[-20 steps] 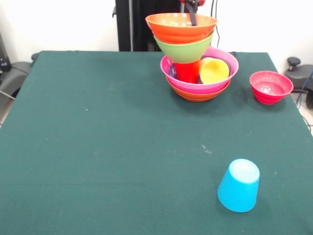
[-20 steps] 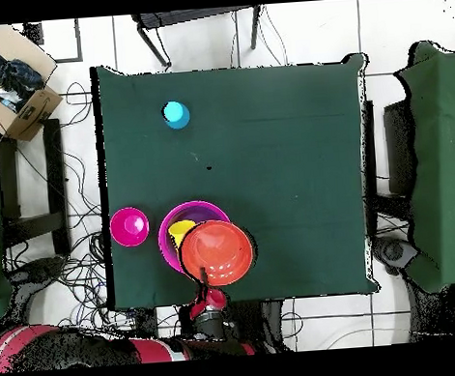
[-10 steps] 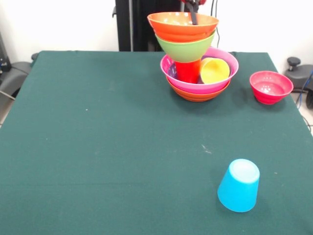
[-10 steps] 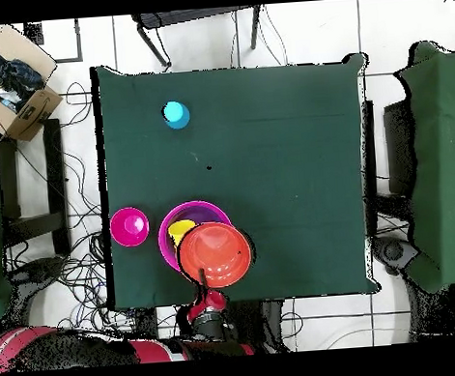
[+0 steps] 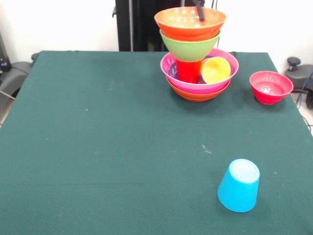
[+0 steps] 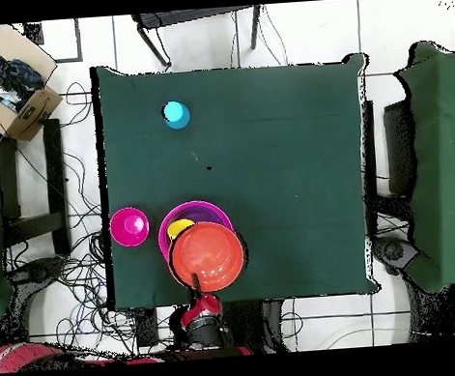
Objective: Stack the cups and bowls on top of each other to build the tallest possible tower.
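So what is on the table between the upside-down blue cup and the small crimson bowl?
Nothing. In the front view, only bare green cloth lies between the blue cup and the crimson bowl; the overhead view agrees.

arm: red glossy rounded shell with black segments (image 6: 197,326), bottom edge of overhead frame | gripper: thin dark finger (image 5: 199,10), top centre of front frame | pedestal: black upright column (image 5: 139,25), upper centre
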Controlling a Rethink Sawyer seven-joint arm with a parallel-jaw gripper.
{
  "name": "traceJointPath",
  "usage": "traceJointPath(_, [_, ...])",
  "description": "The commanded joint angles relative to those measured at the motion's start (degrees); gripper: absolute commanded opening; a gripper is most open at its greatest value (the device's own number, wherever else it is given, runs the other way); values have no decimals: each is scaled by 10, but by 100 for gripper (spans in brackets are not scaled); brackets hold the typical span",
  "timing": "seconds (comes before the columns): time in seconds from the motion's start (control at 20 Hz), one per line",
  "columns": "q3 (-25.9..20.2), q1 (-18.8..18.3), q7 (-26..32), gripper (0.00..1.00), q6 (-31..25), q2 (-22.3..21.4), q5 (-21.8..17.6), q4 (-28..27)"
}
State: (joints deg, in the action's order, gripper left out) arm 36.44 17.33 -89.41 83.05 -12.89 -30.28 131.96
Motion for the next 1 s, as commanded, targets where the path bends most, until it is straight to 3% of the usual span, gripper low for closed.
traceJointPath(0.05, [-108,2,-131,0,-143,-53,-49,-20])
traceJointPath(1.0, [-97,-12,-152,0,-125,-63,-60,-25])
